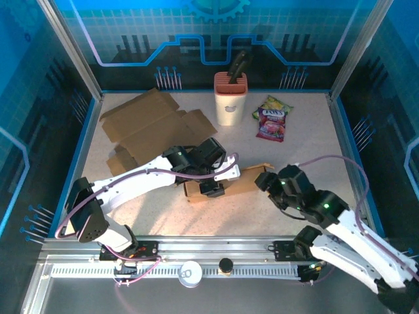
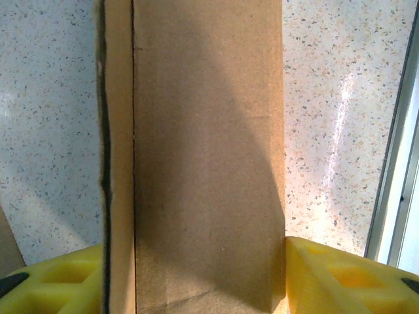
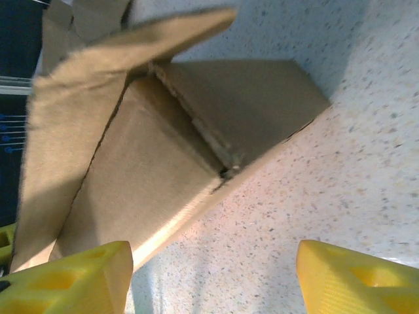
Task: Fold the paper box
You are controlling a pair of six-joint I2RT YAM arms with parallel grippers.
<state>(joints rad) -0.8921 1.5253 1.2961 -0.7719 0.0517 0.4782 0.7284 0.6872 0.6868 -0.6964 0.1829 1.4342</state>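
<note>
Yellow fingers (image 2: 52,281) of the left gripper (image 1: 213,188): one on each long side of the paper box (image 1: 229,186), pressed against the cardboard and clamped across its width, towards its left end.

Paper box: brown cardboard, partly formed, lying at the middle of the table (image 1: 308,150) between the two arms, with its long axis running left to right. The right end is unsealed. One flap (image 3: 98,78) stands up and outward, and an inner panel is folded across part of the opening.

Right gripper (image 1: 265,180): at the box's right end, pointing at the open end. Its jaws stand apart with bare tabletop between them, and nothing is clasped. In the right wrist view the raised flap's lower edge comes down close by the finger on the left of that view; whether they touch cannot be told.

Cardboard blanks (image 1: 147,124): unfolded flat sheets at the far left of the table, behind and left of the box.

Knife block (image 1: 231,98): cream, upright, with dark handles, at the far middle.

Snack packets (image 1: 272,118): two, brightly coloured, lying flat and overlapping, just to the right of the knife block.
</note>
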